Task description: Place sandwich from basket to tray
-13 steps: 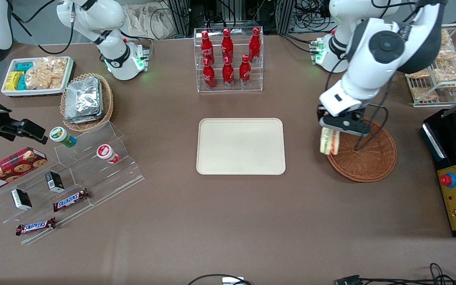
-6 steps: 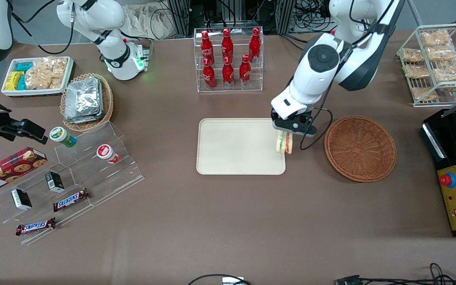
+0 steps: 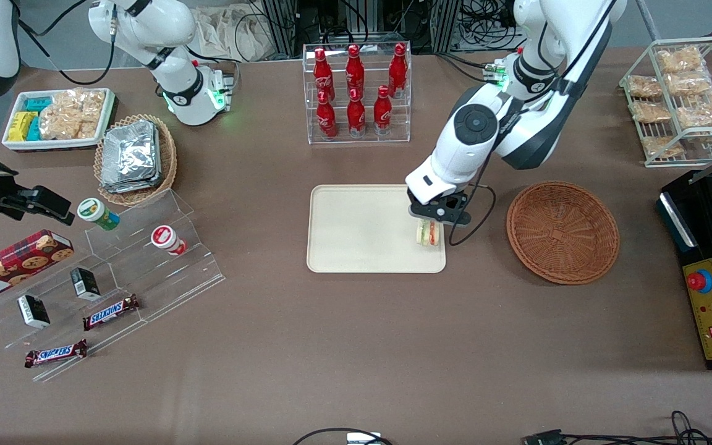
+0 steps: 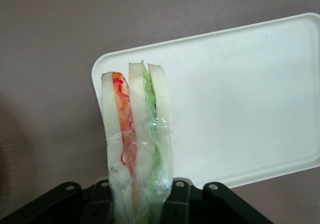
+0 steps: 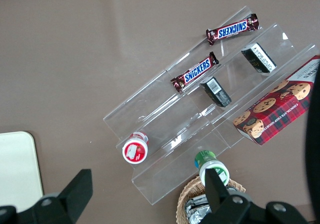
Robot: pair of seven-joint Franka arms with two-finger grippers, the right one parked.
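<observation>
**One sandwich carried over the tray, not yet released**

One sandwich (image 3: 428, 233), clamped upright in closed jaws of the left gripper (image 3: 431, 224), poised above the tray (image 3: 362, 228) edge nearest the basket (image 3: 563, 232). Basket emptied; table bare between. Transfer judged nearly complete: lowering, opening and withdrawal outstanding. Contact with tray surface not discernible.

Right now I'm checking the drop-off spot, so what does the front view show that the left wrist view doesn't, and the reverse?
Only the front view shows the round brown wicker basket, empty, and the left arm's gripper above the tray's edge nearest that basket. Only the left wrist view shows clear wrap around the sandwich and its separate bread slices. Both show the triangular pale-bread sandwich with orange, red and green filling gripped over the flat cream-beige plastic tray.
</observation>
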